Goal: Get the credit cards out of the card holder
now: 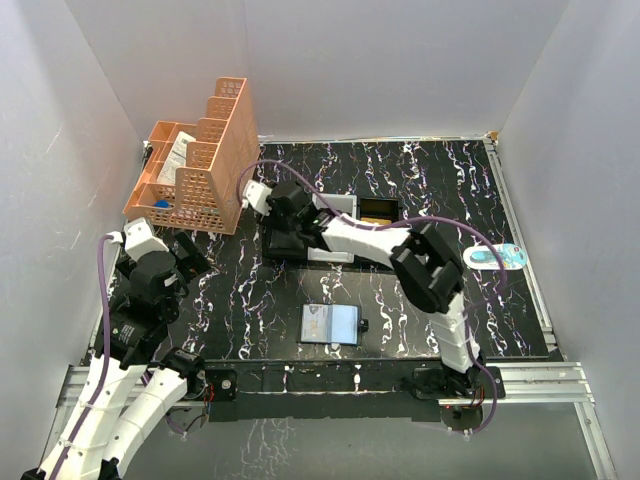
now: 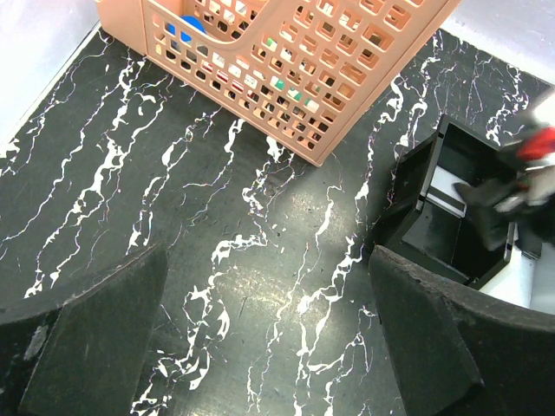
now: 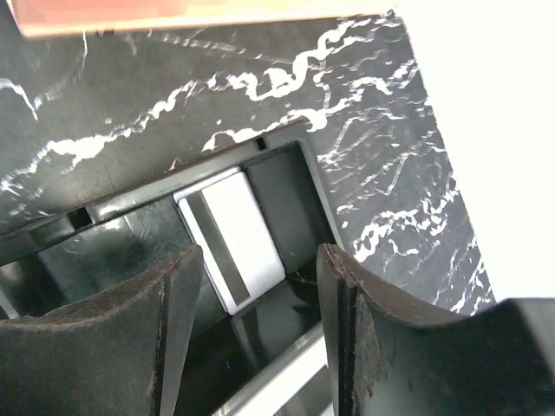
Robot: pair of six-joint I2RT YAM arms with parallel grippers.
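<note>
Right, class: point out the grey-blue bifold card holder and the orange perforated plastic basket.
Grey-blue bifold card holder [image 1: 343, 323]: top external view, right panel.
Orange perforated plastic basket [image 1: 215, 185]: top external view, side wall.

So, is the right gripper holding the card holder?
No, the card holder lies open on the table, apart from the right gripper, which hangs over the compartment tray.

Card holder [image 1: 330, 324] on table [image 1: 420, 180] near front centre, tray [image 1: 335, 255] behind it, basket [image 1: 200, 170] at back left, right gripper [image 3: 258, 260] above tray's left end, left gripper [image 2: 269, 260] left of tray, 1 card [image 3: 238, 247] inside tray
</note>
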